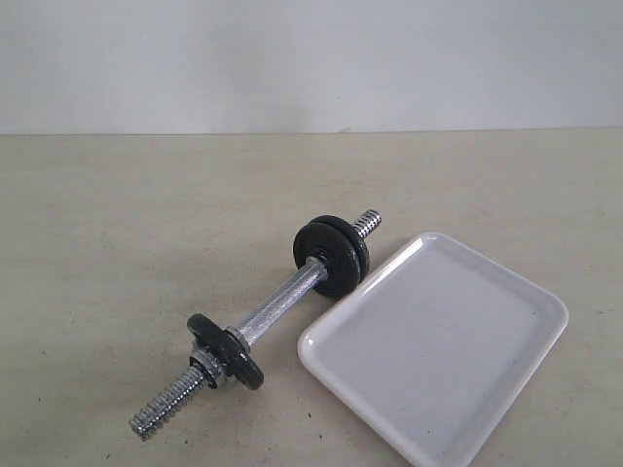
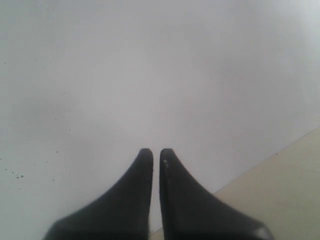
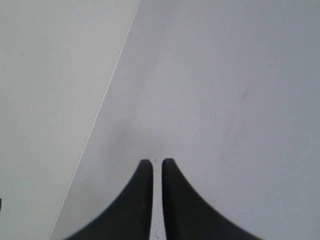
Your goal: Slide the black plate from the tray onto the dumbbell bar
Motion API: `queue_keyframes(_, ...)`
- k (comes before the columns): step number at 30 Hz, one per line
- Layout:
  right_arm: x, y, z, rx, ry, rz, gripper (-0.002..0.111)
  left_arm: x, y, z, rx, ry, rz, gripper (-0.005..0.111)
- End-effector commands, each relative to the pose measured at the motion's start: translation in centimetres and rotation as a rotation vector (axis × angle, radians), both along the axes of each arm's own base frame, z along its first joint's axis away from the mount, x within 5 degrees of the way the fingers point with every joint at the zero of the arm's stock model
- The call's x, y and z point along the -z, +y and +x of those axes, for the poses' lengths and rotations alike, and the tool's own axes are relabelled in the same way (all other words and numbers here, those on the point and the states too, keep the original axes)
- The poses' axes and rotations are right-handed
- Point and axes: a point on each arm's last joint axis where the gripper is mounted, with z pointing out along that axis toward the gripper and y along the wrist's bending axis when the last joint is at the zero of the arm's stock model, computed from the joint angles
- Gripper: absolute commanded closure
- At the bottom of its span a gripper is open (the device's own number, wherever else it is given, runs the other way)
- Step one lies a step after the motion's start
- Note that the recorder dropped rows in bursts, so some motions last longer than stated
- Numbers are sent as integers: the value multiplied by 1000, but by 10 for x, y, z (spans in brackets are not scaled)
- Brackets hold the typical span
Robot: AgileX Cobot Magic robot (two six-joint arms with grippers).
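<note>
The dumbbell bar [image 1: 282, 300] lies diagonally on the beige table. Two black discs [image 1: 336, 255] sit pressed together near its far threaded end. A single black disc [image 1: 229, 352] with a chrome nut [image 1: 207, 370] sits near the close end. The white tray [image 1: 438, 350] to the right of the bar holds nothing. I cannot tell which disc is the black plate. Neither gripper shows in the exterior view. My left gripper [image 2: 156, 150] and right gripper [image 3: 156, 161] are shut on nothing, facing blank pale surfaces.
The beige table [image 1: 117, 253] stretches left and behind the bar, ending at a white wall [image 1: 311, 58]. The tray's near corner runs off the lower edge of the exterior view. A strip of beige table [image 2: 290, 185] shows in the left wrist view.
</note>
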Motion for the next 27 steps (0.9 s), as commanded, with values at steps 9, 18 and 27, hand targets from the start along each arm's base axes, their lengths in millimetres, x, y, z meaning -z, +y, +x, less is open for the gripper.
queue_keyframes(9,11,-8,-15,88,-94,-6,104,42,9,-24,28,-35,-21,102)
queue_keyframes(18,81,-35,61,493,198,205,104,61,18,-22,-59,-5,-102,102)
queue_keyframes(27,142,-37,89,527,431,292,104,89,26,-7,-154,154,-266,102)
